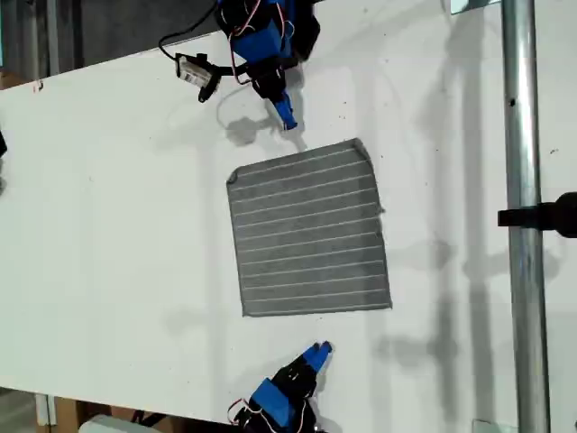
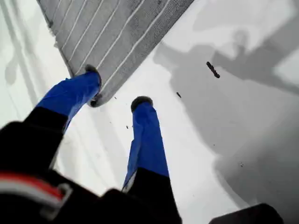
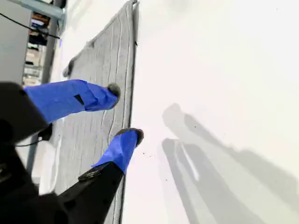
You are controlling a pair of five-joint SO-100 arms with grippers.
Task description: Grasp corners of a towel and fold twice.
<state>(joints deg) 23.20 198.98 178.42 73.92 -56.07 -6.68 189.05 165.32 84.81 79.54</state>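
The grey towel with thin white stripes lies flat and unfolded in the middle of the white table. All of its corners show, among them the one at the exterior view's upper right and the one at its lower right. My first gripper comes in from the exterior view's top. It is open and holds nothing, and a towel corner sits by one fingertip. From the exterior view's bottom comes my second gripper, open and empty, by the towel's striped side edge.
A vertical metal pole with a black clamp stands at the exterior view's right. A small black device on a cable hangs beside the first arm. The table's edge runs along the exterior view's lower left.
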